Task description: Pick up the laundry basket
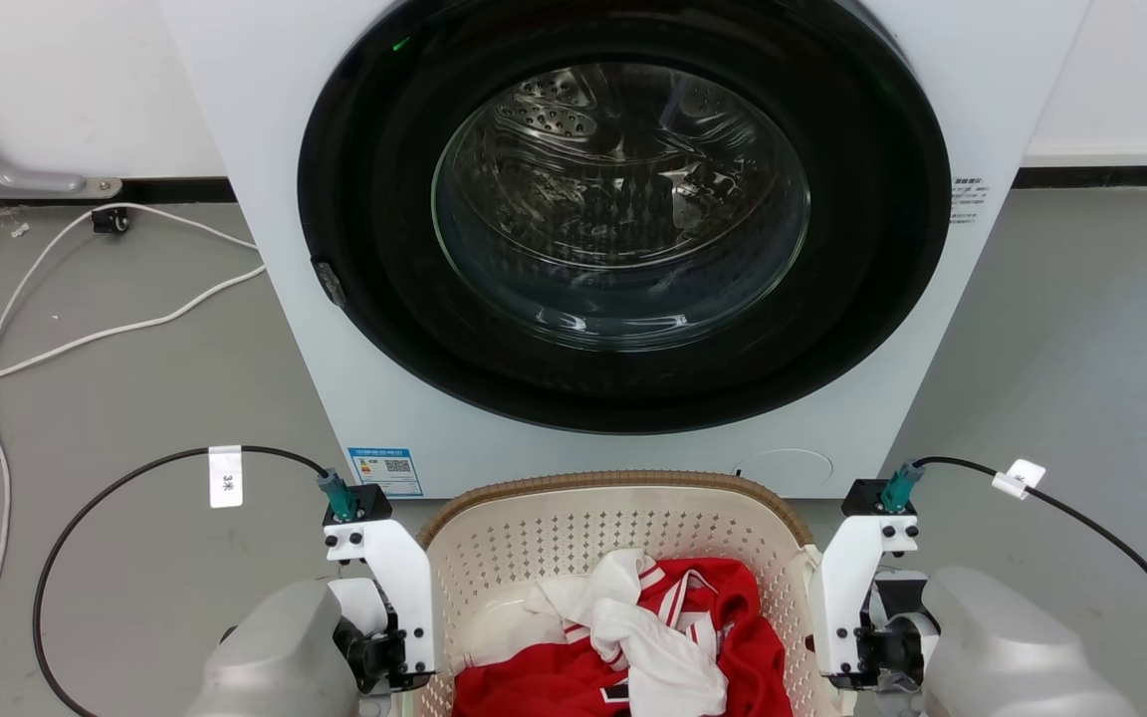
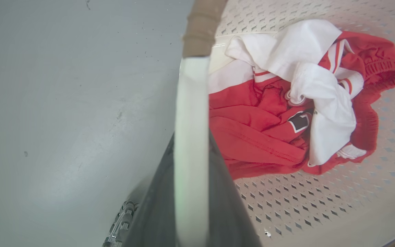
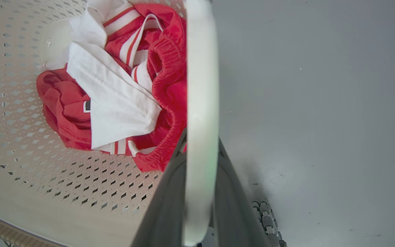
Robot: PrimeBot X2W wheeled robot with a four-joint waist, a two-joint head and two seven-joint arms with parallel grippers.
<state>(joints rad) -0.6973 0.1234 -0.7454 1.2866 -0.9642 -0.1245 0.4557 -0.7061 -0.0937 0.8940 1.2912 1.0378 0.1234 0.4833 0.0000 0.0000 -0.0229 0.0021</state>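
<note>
Here, at the far left, a white cable (image 1: 86, 334) trails over the grey floor (image 1: 135, 597). Next comes the left pincer (image 2: 191, 137), closed on the laundry basket (image 1: 613, 483): its two dark fingers (image 2: 156, 206) press against either face of the basket's white left handle (image 2: 190, 103). The basket sits between the two arms, low in the head view and just in front of the white washing machine (image 1: 335, 299), whose round glass door (image 1: 623, 199) is closed; whether the basket rests on the floor I cannot tell. Crumpled red and white clothes (image 1: 653, 637) lie inside it. On the right, the right pincer (image 3: 201, 137) likewise clamps the white right handle (image 3: 201, 85) between its fingers.
</note>
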